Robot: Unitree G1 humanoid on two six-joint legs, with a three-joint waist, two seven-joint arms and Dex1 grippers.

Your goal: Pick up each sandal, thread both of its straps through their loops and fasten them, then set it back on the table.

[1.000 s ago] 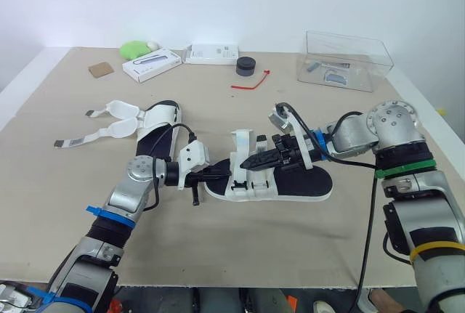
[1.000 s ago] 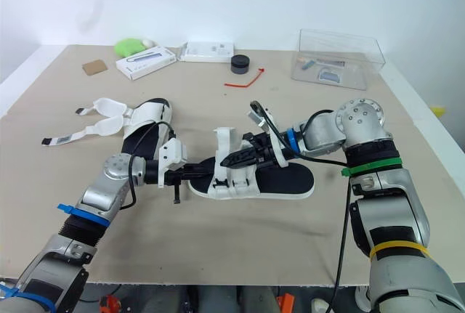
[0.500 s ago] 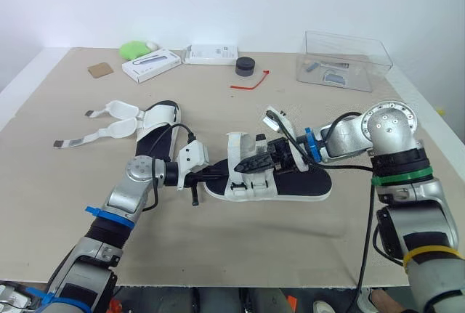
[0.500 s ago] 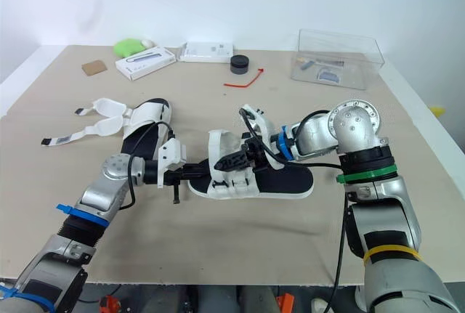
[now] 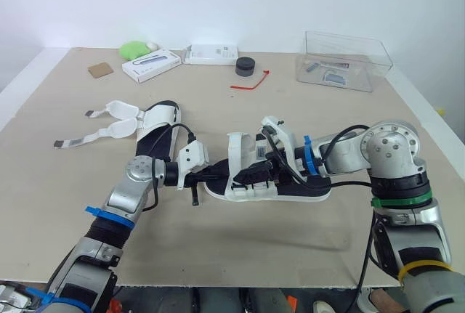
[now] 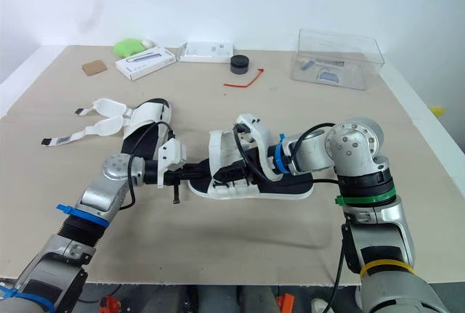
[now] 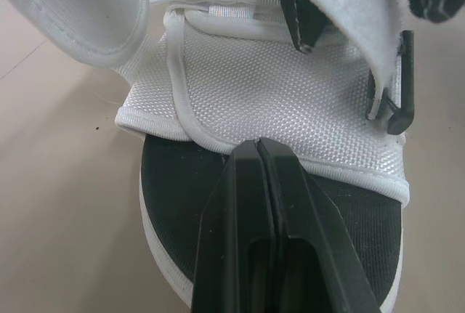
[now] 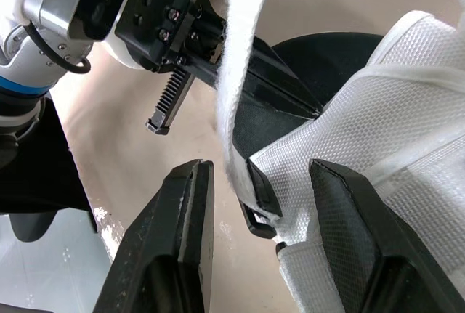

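Sandals: I count two, the middle sandal (image 5: 294,188) flat on the table (image 5: 218,248) at frame centre, the other sandal (image 5: 156,128) at mid-left, its two straps (image 5: 116,130) loose. I think they are light, with stiff soles and floppy straps, so I would grab a strap end. My left gripper (image 7: 258,146) is closed tight and empty, tip on the middle sandal's sole; my right gripper (image 8: 260,175) is half open around a strap (image 8: 240,73).

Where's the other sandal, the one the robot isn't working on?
In the eye views the spare sandal lies on the table's left part, straps spread open, behind the left gripper, left of the worked-on sandal.
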